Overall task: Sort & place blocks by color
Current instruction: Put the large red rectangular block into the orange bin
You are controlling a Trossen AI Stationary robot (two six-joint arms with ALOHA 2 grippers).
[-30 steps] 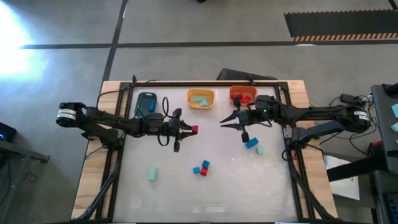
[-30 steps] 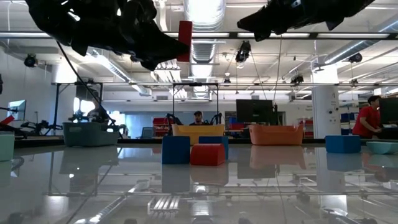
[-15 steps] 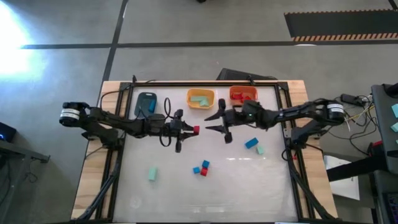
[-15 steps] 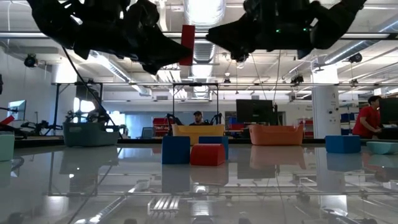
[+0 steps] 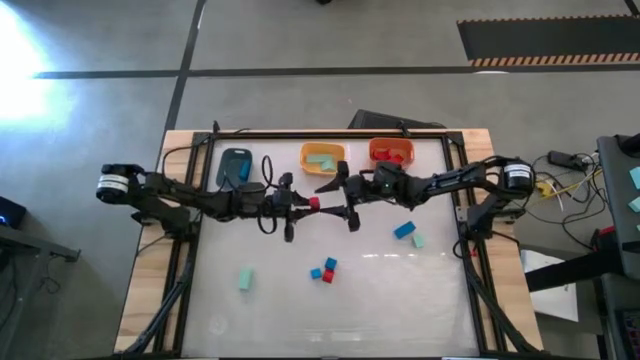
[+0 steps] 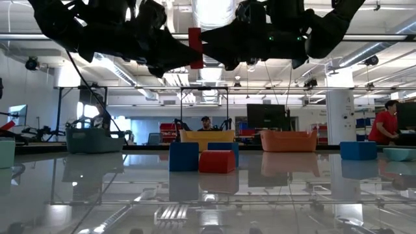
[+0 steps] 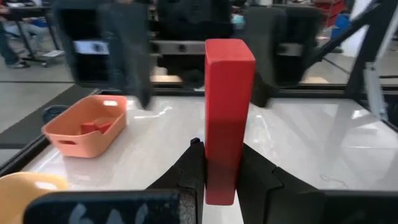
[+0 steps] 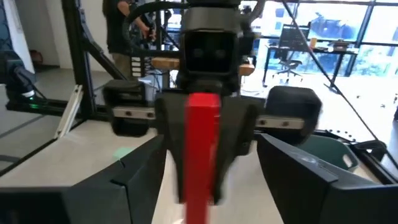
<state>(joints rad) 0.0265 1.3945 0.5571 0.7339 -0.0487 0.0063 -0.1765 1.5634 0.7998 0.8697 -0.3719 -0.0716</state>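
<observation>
My left gripper [image 5: 303,204] is above the table's middle, shut on a red bar block [image 5: 313,203] that stands upright in the air [image 6: 194,47]. My right gripper [image 5: 337,203] faces it from the table's right, open. Its fingers [image 8: 140,180] stand on either side of the red bar [image 8: 202,149] without touching it. On the table lie a teal block [image 5: 245,278], a small blue and red cluster [image 5: 323,270], and a blue block [image 5: 404,230] beside a teal one [image 5: 418,240]. My left gripper pinches the red bar's two broad sides [image 7: 221,177] between its two fingers, near the bar's lower end. The fingers come level from the table's left. The bar stands upright, lifted clear of the table.
Three bins stand along the far edge: grey [image 5: 235,165], yellow-orange with a teal block [image 5: 322,158], and orange-red with red blocks [image 5: 390,151]. There is bare table near the front edge. People show in the room beyond.
My right gripper has gone toward the table's left, from near the orange-red bin to the red bar in my left gripper, and has opened on the way. My left gripper and the bar have kept still.
</observation>
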